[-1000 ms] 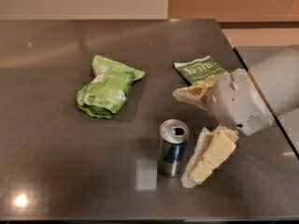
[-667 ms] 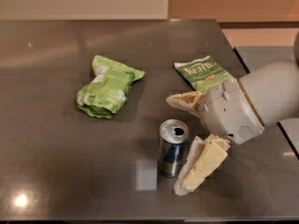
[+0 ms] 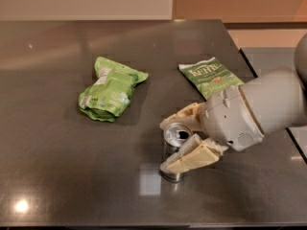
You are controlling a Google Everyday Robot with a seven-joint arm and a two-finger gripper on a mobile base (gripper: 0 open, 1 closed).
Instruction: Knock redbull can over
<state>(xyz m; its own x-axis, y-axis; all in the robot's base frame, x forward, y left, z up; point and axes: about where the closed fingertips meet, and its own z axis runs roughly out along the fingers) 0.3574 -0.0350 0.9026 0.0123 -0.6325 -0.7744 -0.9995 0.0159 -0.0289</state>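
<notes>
Standing upright redbull can (image 3: pixel 177 134), long axis vertical, top up, tool (image 3: pixel 164 145) spread around it

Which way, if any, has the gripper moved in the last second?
Yes. The gripper has shifted left, away from the chip bag, which has stayed put. Its open fingers now flank the redbull can.

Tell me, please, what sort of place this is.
Probably an office break room or kitchenette, though I can't be sure: a dark polished counter holds a crumpled green snack bag, a green chip bag and a redbull can. The gripper is at the can.
</notes>
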